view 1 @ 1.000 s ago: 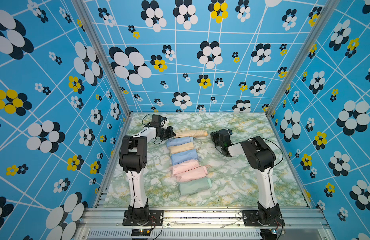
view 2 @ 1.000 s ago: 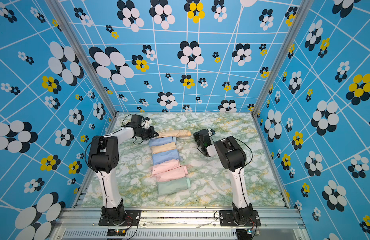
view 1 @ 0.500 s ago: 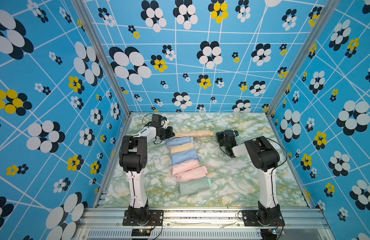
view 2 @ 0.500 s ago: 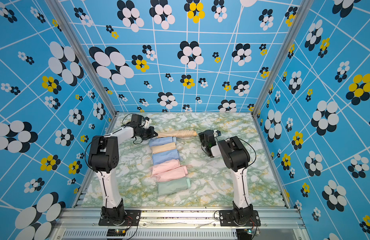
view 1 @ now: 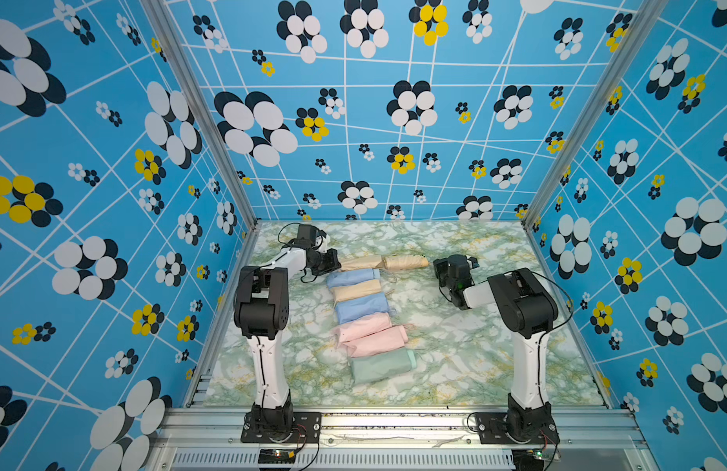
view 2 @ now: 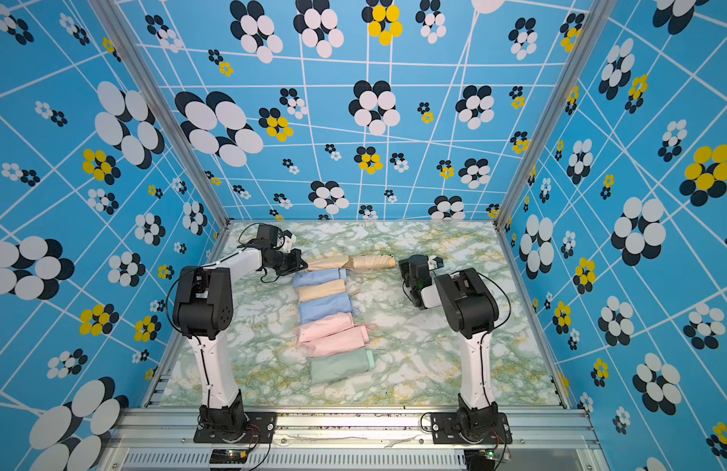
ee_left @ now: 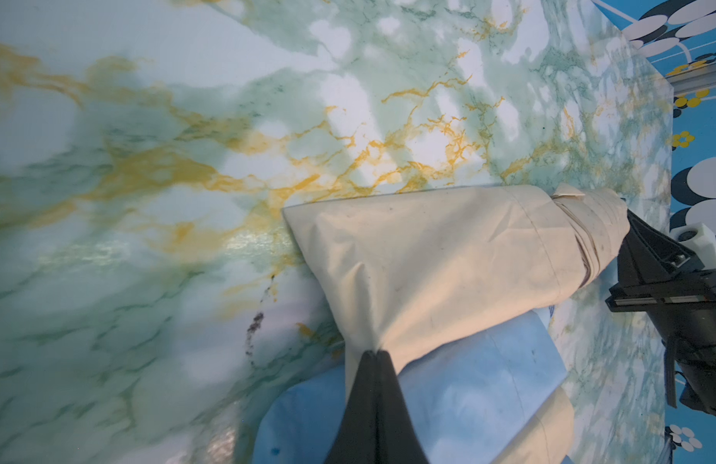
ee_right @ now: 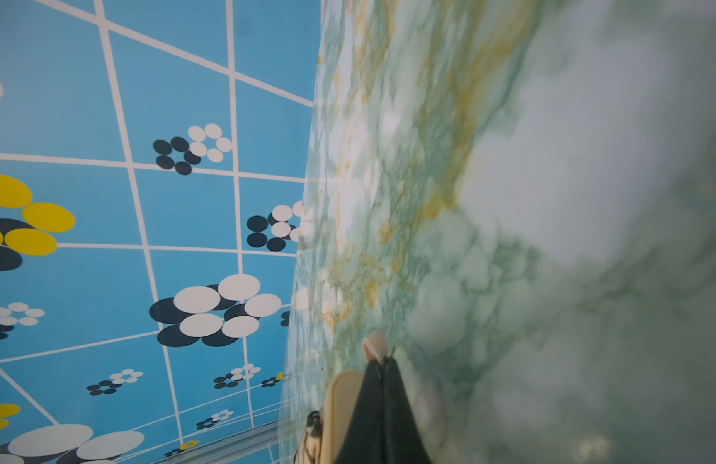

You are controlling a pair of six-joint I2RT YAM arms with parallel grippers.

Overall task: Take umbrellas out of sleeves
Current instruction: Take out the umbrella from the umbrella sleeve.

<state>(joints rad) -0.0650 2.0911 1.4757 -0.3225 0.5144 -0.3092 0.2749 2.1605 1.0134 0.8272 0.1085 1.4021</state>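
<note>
The left gripper [ee_left: 374,355], jaws pressed together, pinches the closed end of the far beige sleeve [view 1: 359,263]; its umbrella [view 1: 406,261] lies drawn out just beyond the mouth, its end nipped between the right gripper's [ee_right: 382,357] closed jaws. Six more sleeves [view 1: 361,308] lie nearer, bulging

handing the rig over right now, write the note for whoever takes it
Grippers: left gripper shut on the beige sleeve at its closed end; right gripper shut on the beige umbrella at its exposed end.
Things: umbrella out of the sleeve, at the table far side; also six more sleeves in a column toward the near edge, apparently full.
Done: the beige umbrella is out.
Left: let go of the umbrella and sleeve, then the six.
</note>
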